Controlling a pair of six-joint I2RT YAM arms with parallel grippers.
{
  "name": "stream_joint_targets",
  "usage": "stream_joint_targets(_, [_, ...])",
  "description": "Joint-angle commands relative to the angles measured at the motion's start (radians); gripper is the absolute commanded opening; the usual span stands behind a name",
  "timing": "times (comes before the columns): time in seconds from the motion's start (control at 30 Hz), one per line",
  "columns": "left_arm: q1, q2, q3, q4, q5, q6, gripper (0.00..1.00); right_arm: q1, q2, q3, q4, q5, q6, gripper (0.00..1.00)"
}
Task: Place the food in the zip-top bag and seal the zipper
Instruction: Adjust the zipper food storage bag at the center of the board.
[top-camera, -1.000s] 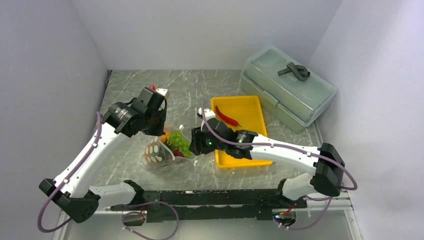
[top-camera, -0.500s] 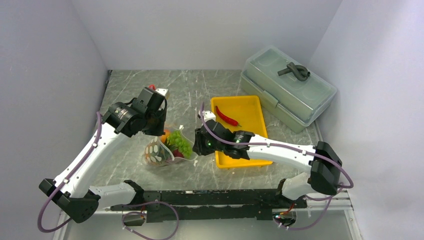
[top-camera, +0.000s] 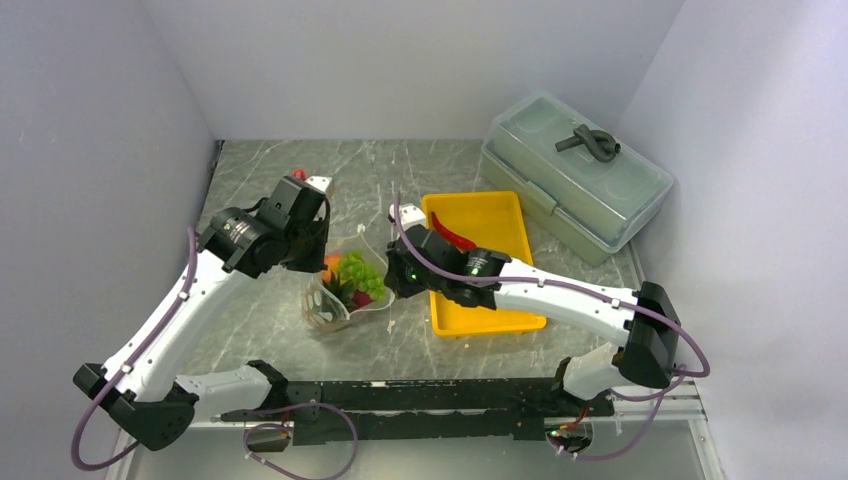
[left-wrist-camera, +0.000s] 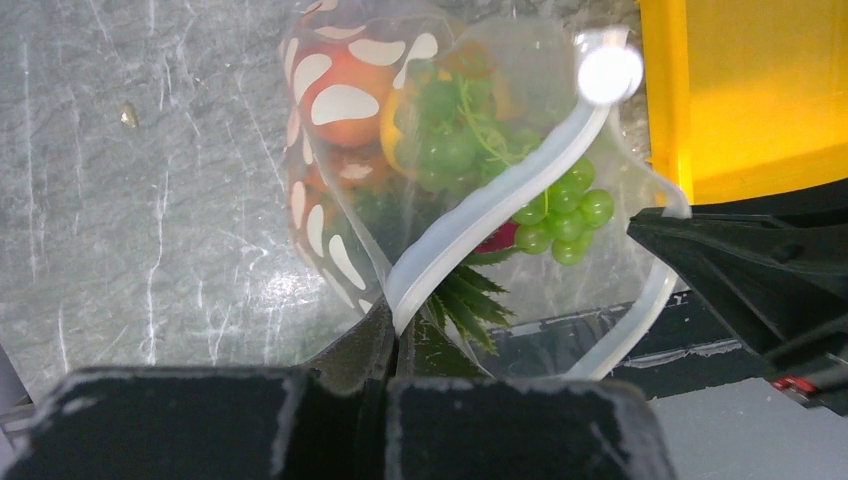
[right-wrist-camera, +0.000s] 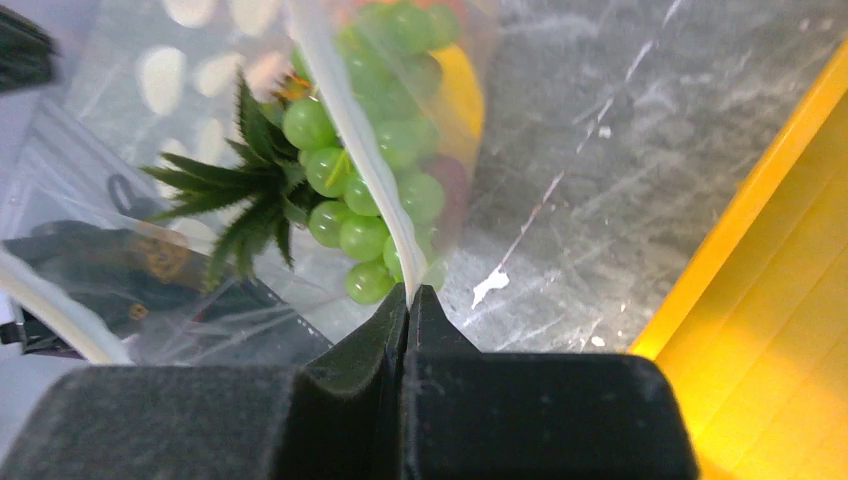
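A: Where's the bag?

B: Just left of the yellow tray (top-camera: 500, 215). I see the zip-top bag (top-camera: 335, 305), soft dotted film, slung between my arms. Left gripper (left-wrist-camera: 392, 325) and right gripper (right-wrist-camera: 410, 300) are each clamped on the whitish zipper (left-wrist-camera: 480, 210), which runs toward the tray.

A: Anything left out?

B: Glossy chili pepper (top-camera: 458, 238), on the tray. My right arm is nearer.

So the clear soft plastic bag with white dots (top-camera: 325, 305) is upright, mouth gaping, its whitish translucent zipper strip (left-wrist-camera: 480, 215) unsealed. Green grape bunch (left-wrist-camera: 560, 215), round orange fruit (left-wrist-camera: 345, 105) and a pineapple's green crown (right-wrist-camera: 240, 195) are inside. Red chili pepper (top-camera: 458, 240) lies outside on the yellow rectangular tray (top-camera: 500, 215).
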Motion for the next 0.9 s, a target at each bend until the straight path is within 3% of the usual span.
stream_joint_targets(0.0, [0.001, -0.029, 0.021, 0.017, -0.026, -0.018, 0.01, -0.007, -0.013, 0.150, -0.034, 0.038, -0.107, 0.00])
stream_joint_targets(0.23, [0.001, -0.047, -0.003, 0.024, -0.034, -0.032, 0.01, -0.014, 0.020, 0.419, -0.113, -0.021, -0.208, 0.00])
stream_joint_targets(0.3, [0.002, -0.052, -0.005, 0.022, -0.036, -0.035, 0.01, -0.025, 0.039, 0.414, -0.113, 0.014, -0.239, 0.00])
stream_joint_targets(0.4, [0.001, -0.061, -0.005, 0.015, -0.038, -0.035, 0.02, -0.087, 0.084, 0.426, -0.166, -0.069, -0.208, 0.00])
stream_joint_targets(0.53, [0.001, -0.070, -0.001, 0.002, -0.046, -0.034, 0.02, -0.092, 0.051, 0.379, -0.110, -0.062, -0.212, 0.00])
stream_joint_targets(0.67, [0.001, -0.067, 0.018, -0.004, -0.046, -0.028, 0.02, -0.105, 0.076, 0.424, -0.191, -0.053, -0.217, 0.00])
stream_joint_targets(0.87, [0.002, -0.063, 0.024, -0.001, -0.049, -0.026, 0.02, -0.118, 0.054, 0.358, -0.165, -0.064, -0.205, 0.00])
